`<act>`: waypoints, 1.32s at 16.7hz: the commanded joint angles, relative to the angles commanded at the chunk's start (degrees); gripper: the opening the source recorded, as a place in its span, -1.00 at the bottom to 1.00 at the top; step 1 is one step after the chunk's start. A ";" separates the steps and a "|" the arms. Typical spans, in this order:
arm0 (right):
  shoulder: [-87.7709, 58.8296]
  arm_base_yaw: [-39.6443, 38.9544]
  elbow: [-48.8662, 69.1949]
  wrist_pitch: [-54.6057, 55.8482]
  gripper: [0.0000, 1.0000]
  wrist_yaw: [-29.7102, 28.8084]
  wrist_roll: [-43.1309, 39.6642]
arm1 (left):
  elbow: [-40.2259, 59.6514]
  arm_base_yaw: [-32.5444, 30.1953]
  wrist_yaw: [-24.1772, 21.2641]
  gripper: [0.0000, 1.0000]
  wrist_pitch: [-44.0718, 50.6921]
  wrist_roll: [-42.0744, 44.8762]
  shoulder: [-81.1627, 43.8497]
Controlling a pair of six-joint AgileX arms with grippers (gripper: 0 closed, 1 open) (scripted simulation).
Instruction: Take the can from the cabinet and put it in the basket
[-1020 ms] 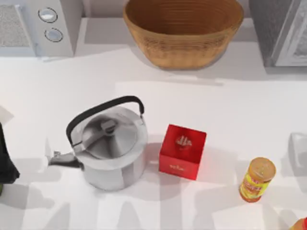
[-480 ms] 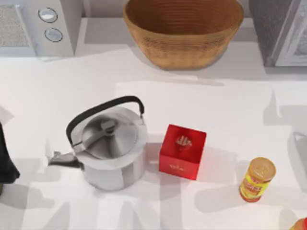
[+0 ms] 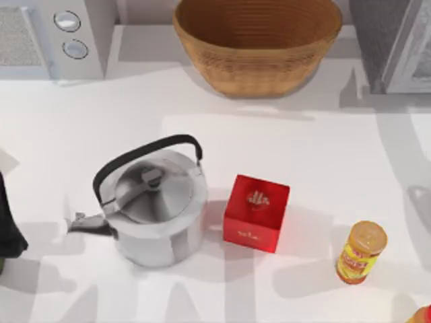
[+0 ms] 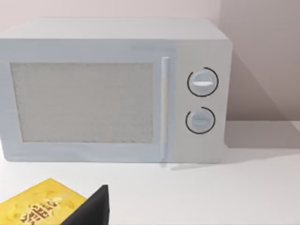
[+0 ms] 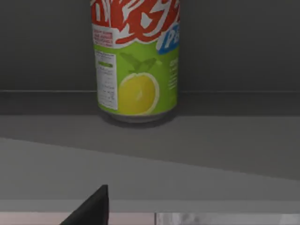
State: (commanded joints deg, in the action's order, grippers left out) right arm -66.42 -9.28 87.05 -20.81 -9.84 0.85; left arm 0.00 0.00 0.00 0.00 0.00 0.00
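The can (image 5: 136, 61) stands upright on a grey shelf inside the dark cabinet. Its lower part is green with a yellow lime slice, and red and white lettering sits above. A dark tip of my right gripper (image 5: 91, 211) sits low in the right wrist view, short of the shelf and apart from the can. In the top view the grey speckled cabinet (image 3: 394, 44) stands at the back right. The round wicker basket (image 3: 256, 70) sits empty at the back middle. My left gripper (image 3: 8, 222) is parked at the table's left edge.
A steel kettle (image 3: 155, 208) with a black handle stands left of centre, with a red cube box (image 3: 256, 212) beside it. A yellow jar (image 3: 361, 252) is at the front right. A white appliance (image 3: 54, 37) with two knobs is at the back left.
The arm's shadow on the table's right side has slid back toward the cabinet. The kettle, box, jar and basket have not moved.
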 joint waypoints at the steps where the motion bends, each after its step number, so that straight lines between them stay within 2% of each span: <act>1: -2.60 -0.35 3.58 -0.83 1.00 -0.38 0.02 | 0.00 0.00 0.00 1.00 0.00 0.00 0.00; 5: -9.11 -1.23 12.10 -2.94 1.00 -1.35 0.04 | 0.00 0.00 0.00 1.00 0.00 0.00 0.00; 12: -10.27 -1.37 13.48 -2.52 1.00 -1.73 0.05 | 0.00 0.00 0.00 1.00 0.00 0.00 0.00; 19: -25.75 -3.08 25.59 -0.51 1.00 -3.84 -0.15 | 0.00 0.00 0.00 1.00 0.00 0.00 0.00; 22: -27.52 -3.61 27.55 0.48 1.00 -4.50 -0.17 | 0.00 0.00 0.00 1.00 0.00 0.00 0.00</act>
State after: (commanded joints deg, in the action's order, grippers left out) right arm -93.94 -12.89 114.60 -20.33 -14.34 0.68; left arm 0.00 0.00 0.00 0.00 0.00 0.00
